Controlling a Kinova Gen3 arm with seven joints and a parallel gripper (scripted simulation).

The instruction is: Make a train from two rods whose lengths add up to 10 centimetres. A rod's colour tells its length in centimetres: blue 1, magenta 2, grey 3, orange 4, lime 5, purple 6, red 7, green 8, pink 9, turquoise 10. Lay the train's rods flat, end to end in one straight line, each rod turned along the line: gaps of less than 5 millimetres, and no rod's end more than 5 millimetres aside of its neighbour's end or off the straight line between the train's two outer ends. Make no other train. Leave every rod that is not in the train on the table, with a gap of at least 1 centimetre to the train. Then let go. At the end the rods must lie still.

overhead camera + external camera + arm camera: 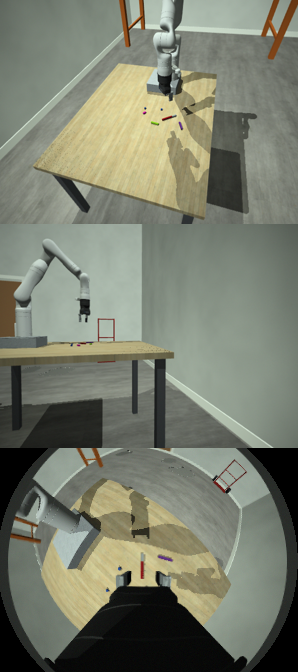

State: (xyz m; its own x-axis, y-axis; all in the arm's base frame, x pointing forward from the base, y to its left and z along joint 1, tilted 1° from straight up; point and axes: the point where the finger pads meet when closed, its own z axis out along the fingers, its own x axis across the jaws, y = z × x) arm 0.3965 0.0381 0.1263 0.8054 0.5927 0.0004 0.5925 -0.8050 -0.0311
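Exterior view, fingers (86, 318) wide open, holding nothing.

No text, label, brand, number or sign can be read in any of the views.
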